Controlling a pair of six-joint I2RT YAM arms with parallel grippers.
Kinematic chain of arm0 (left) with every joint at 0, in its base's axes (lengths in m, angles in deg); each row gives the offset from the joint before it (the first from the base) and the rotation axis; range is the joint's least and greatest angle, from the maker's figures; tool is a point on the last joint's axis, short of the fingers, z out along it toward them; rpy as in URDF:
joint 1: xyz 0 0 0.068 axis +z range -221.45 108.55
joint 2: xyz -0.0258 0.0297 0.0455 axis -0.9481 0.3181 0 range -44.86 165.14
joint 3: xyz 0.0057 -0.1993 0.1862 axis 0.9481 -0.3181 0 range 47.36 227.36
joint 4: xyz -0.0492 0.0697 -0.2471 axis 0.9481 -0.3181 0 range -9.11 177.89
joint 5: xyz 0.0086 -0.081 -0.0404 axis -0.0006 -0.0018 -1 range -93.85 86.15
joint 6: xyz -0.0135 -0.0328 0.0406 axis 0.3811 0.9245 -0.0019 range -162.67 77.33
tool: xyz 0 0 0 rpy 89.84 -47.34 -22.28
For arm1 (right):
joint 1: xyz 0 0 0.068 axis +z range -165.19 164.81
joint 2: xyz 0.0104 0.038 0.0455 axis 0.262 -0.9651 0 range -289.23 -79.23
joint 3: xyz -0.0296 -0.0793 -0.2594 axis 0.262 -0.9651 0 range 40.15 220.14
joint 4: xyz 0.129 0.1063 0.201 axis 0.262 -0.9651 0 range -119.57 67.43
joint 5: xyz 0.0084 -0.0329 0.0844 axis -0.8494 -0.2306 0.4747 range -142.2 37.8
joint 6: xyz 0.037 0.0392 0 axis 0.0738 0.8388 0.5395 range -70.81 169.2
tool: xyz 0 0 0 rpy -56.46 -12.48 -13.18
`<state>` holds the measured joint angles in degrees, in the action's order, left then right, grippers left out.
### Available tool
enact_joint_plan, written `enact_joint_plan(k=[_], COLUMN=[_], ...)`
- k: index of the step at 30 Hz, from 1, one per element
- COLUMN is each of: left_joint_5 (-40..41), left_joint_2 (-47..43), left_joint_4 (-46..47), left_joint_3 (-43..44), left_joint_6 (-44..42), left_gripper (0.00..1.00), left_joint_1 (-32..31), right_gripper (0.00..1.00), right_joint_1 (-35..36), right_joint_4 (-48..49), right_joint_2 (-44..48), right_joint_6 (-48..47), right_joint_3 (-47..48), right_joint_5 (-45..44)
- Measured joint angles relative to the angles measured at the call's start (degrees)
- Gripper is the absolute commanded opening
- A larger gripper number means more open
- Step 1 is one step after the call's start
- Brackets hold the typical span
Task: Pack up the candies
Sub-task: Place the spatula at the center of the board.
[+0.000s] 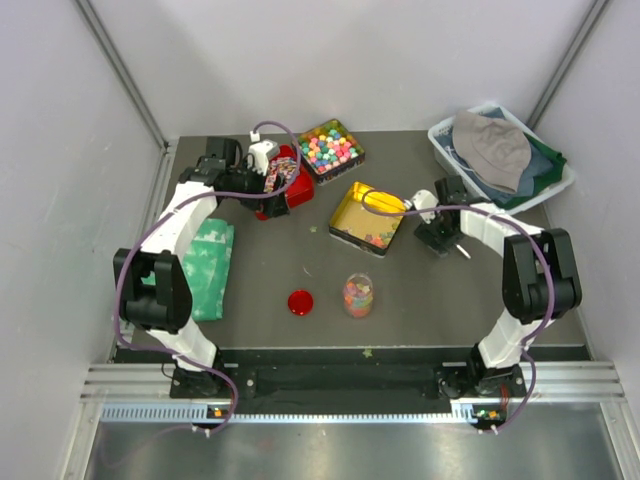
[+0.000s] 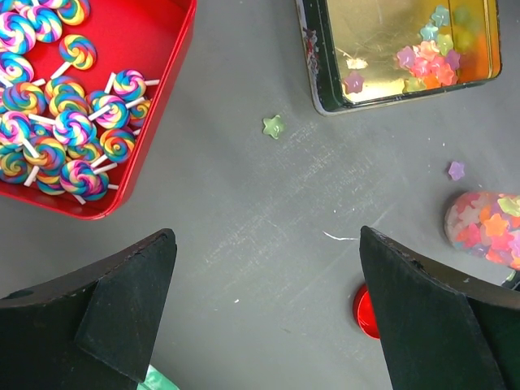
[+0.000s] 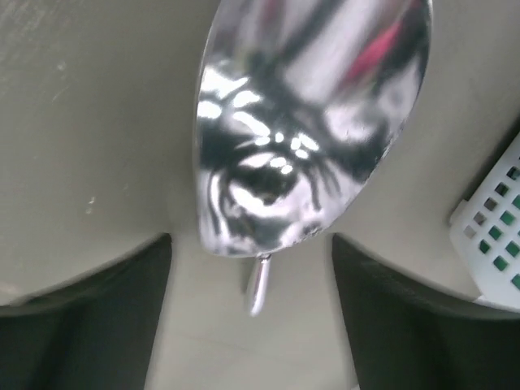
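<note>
The candies are tiny glossy star pieces. Some lie in the open gold tin, in the corner nearest the arms, and show in the left wrist view. More fill a small clear jar. Loose stars lie on the table, one green and one purple. My left gripper is open and empty, above bare table between the red tin and the gold tin. My right gripper is open, low over a metal spoon lying on the table, its thin handle between the fingers.
A red tin of swirl lollipops sits beside the left gripper. A tin of pastel balls stands behind. The jar's red lid lies left of the jar. A green cloth is at left, a white basket with a hat at back right.
</note>
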<state>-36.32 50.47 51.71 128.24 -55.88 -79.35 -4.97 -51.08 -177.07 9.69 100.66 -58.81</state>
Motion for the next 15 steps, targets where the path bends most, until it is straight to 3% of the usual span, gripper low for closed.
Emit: enact_joint_plan(k=[2,10,15], left_joint_5=[0.04,1.92,3.28], left_joint_2=[0.0,-1.51,-1.68], left_joint_4=[-0.39,-2.01,-3.63], left_joint_3=[0.15,5.2,17.33], left_joint_6=[-0.02,0.24,1.57], left_gripper=[0.99,0.99,0.99], left_joint_1=[0.0,0.5,5.42], right_gripper=[0.99,0.99,0.99], right_joint_1=[0.0,0.0,0.0], right_joint_4=[-1.4,-9.53,-11.47], right_joint_2=[0.61,10.62,18.75], right_joint_6=[0.35,2.8,6.73], right_joint_3=[0.39,9.14,21.03], right_joint_5=[0.42,2.91,2.73])
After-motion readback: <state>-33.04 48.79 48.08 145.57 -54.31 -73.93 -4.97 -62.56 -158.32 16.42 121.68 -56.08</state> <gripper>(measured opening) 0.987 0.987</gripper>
